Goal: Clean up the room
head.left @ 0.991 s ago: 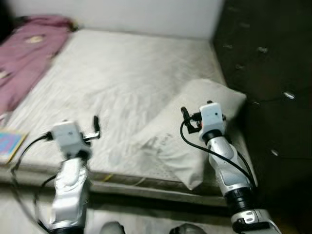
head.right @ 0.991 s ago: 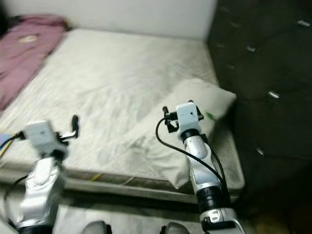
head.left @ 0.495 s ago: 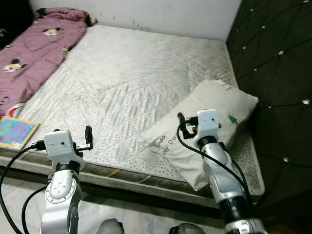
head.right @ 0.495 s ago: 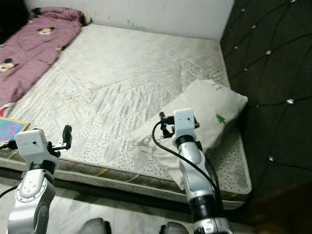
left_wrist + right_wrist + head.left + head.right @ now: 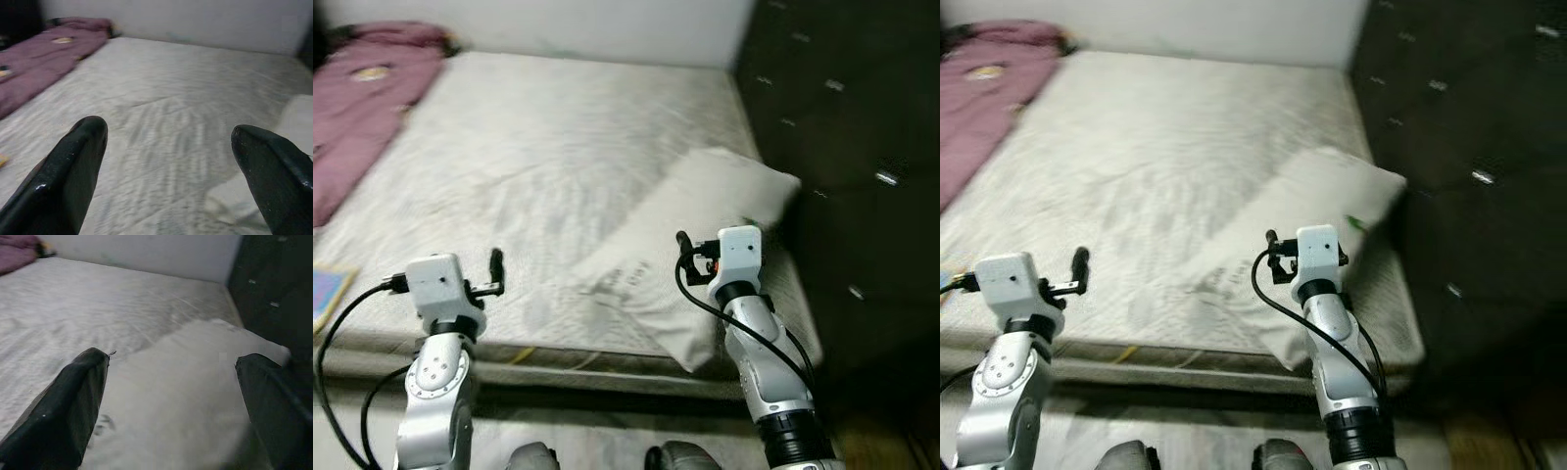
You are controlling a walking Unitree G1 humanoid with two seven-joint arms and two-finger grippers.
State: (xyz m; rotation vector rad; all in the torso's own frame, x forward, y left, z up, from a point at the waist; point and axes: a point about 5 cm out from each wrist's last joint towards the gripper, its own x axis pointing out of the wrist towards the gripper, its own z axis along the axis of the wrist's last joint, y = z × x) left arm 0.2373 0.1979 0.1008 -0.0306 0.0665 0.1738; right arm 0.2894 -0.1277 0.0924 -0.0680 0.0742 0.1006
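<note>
The right gripper [image 5: 168, 396] is wide open and holds nothing. It hangs just over the near end of the white pillow [image 5: 690, 250]. The pillow lies slanted on the bed [image 5: 538, 147], near the dark padded headboard [image 5: 842, 147].

The left gripper [image 5: 168, 161] is wide open too, and empty. It hangs over the near edge of the bed, well apart from the pillow.

A purple blanket [image 5: 357, 98] is bunched up at the far left side. A bright book [image 5: 325, 294] lies at the left edge.

The pictures are a bit blurry. I think the pillow could slip, because it is big and soft and one gripper may pinch only a bit of cloth. It could also slide off the bed edge onto the floor.
</note>
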